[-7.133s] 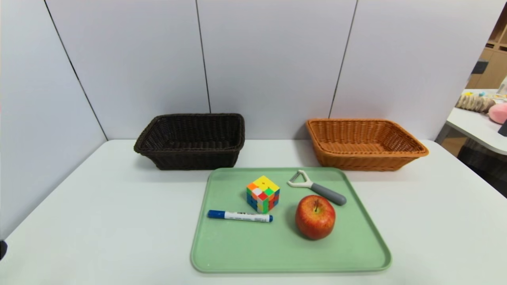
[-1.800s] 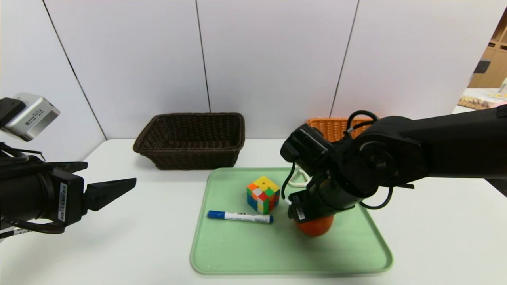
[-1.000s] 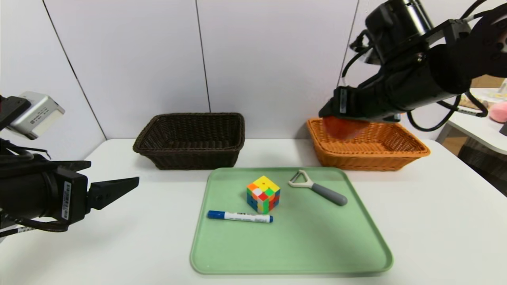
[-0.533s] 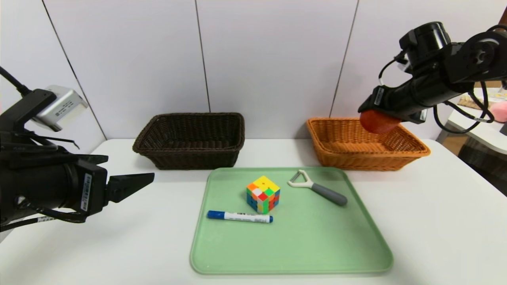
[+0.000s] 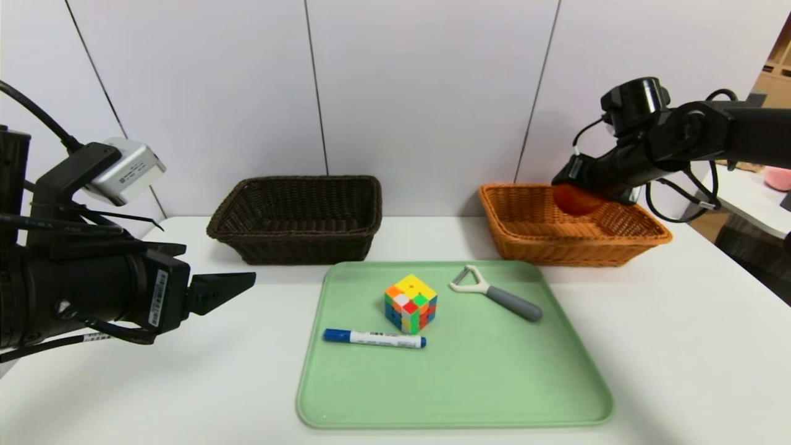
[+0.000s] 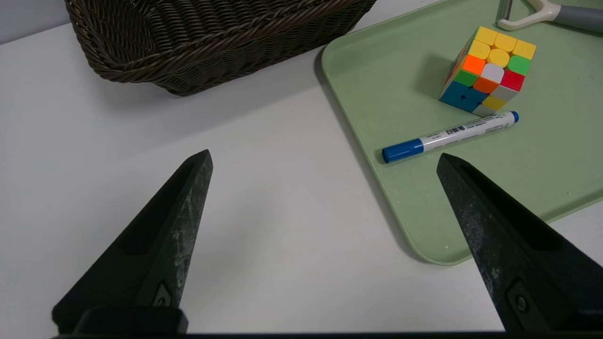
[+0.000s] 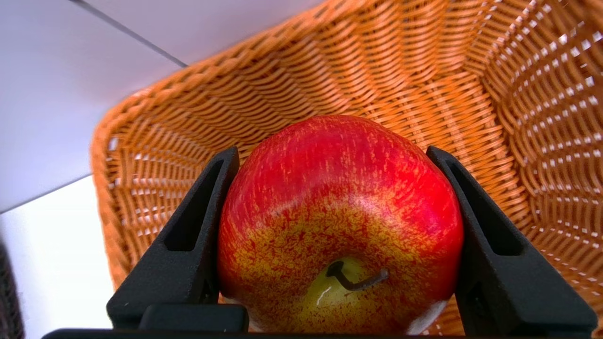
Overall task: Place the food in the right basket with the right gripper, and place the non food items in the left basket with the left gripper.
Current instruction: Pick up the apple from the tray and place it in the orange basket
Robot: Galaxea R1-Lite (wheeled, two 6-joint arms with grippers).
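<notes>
A red apple [image 7: 339,221] is clamped between the fingers of my right gripper [image 5: 575,188], which hangs just inside the orange right basket [image 5: 525,238]; in the head view the apple [image 5: 571,201] sits low against the basket's back wall. On the green tray [image 5: 463,383] lie a colour cube [image 5: 410,303], a blue-capped marker [image 5: 374,337] and a grey-handled peeler [image 5: 497,296]. My left gripper [image 6: 325,160] is open above the bare table, left of the tray, its tip [image 5: 244,283] pointing at the marker [image 6: 447,136]. The dark left basket [image 5: 296,247] holds nothing.
White wall panels stand right behind both baskets. The white table [image 5: 680,346] stretches to either side of the tray. Another table with soft toys [image 5: 778,176] shows at the far right edge.
My right gripper has carried the apple from above the orange basket's rim down into the basket. The left gripper has slid forward toward the tray.
</notes>
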